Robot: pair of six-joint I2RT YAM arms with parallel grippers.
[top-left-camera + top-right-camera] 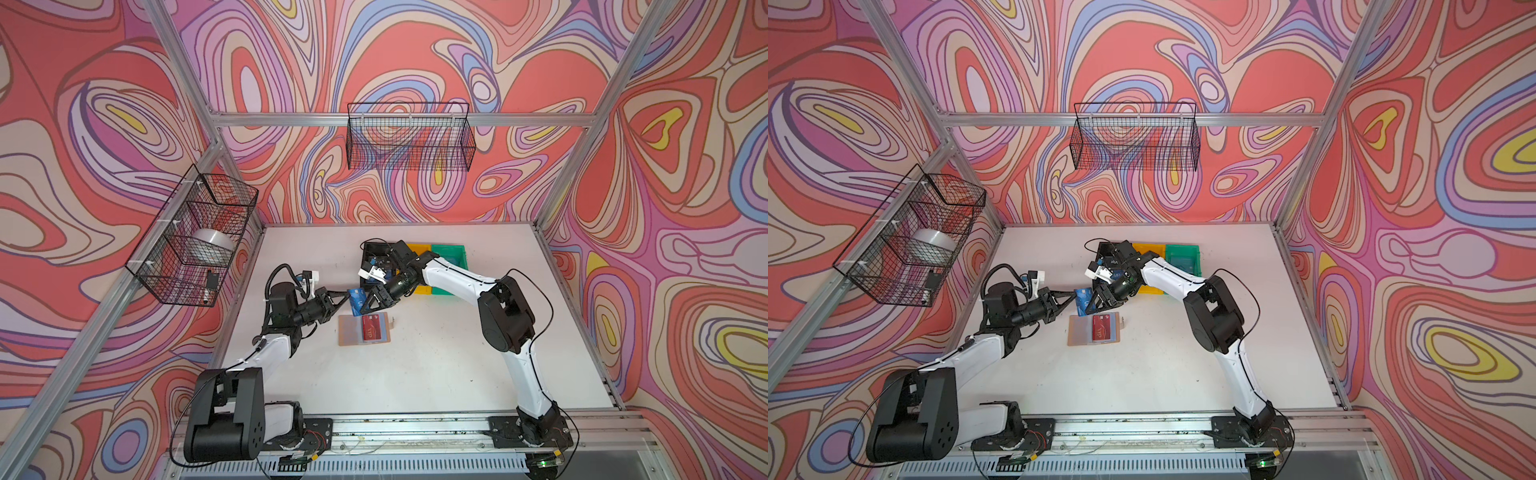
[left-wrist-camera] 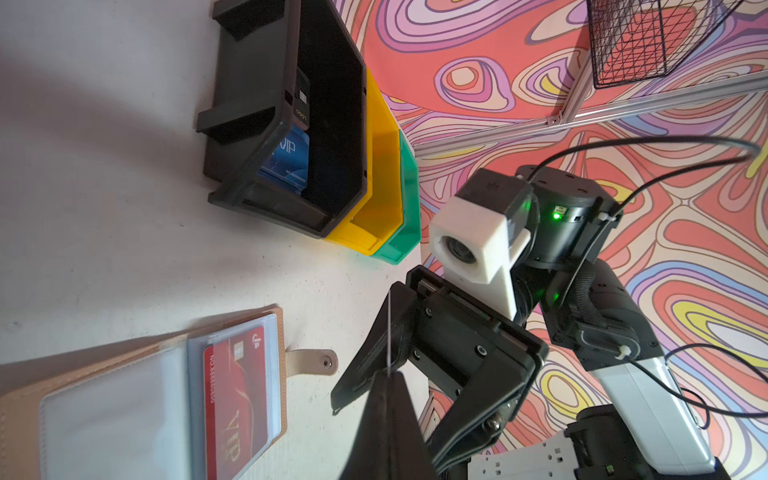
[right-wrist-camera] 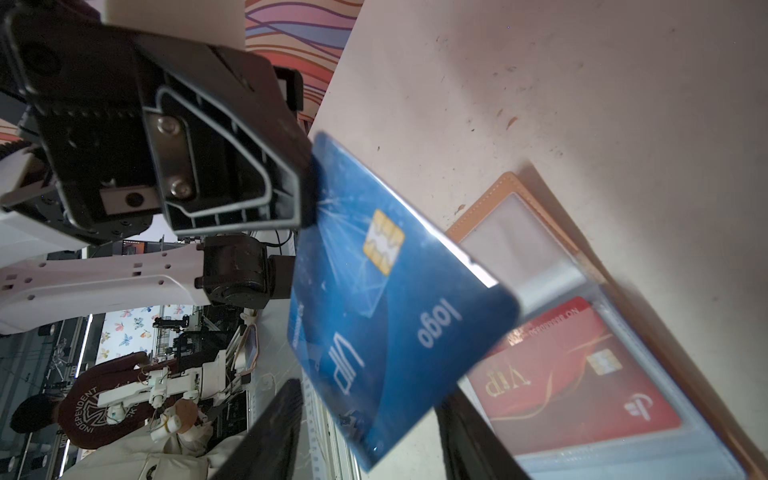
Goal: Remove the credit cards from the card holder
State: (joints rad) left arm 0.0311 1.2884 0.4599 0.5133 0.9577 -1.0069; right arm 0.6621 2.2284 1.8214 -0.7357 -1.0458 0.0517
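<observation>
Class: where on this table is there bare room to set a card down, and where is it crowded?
Free: the broad table strip between the card holder and the front rail; also right of the holder. Crowded: behind it, where left gripper and right gripper meet at the blue card before the bins.

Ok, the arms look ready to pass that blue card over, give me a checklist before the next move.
1. Left gripper shut on the blue card: ok.
2. Right gripper jaws open on either side of that card: ok.
3. Right gripper gripping it: not ok, not yet closed.
4. Blue card clear of the card holder: ok.
5. Red VIP card out of its sleeve: not ok.
</observation>
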